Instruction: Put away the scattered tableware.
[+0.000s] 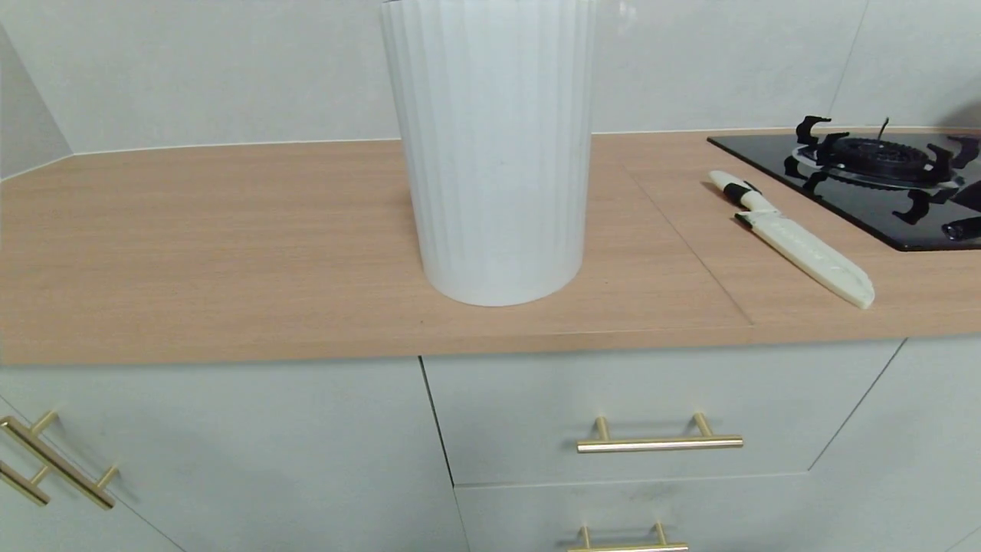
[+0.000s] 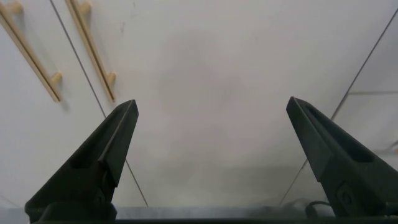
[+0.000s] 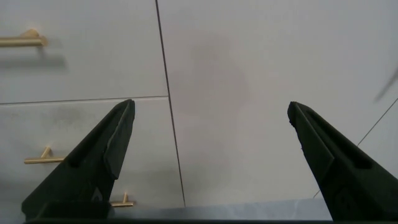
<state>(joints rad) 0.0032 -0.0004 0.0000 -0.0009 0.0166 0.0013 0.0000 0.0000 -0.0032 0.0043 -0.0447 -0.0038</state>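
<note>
A cream knife [image 1: 793, 239] with a black band on its handle lies flat on the wooden counter [image 1: 230, 245], right of centre, beside the hob. A tall white ribbed container [image 1: 494, 153] stands upright in the middle of the counter. My left gripper [image 2: 211, 109] is open, with nothing between its dark fingers [image 2: 102, 162], and faces white cabinet fronts below the counter. My right gripper [image 3: 211, 109] is also open and empty, likewise facing cabinet fronts.
A black gas hob [image 1: 874, 180] with a burner grate occupies the counter's far right. White drawers with gold bar handles [image 1: 659, 442] sit under the counter; more gold handles [image 2: 93, 53] [image 3: 22, 41] show in the wrist views. The counter left of the container is bare wood.
</note>
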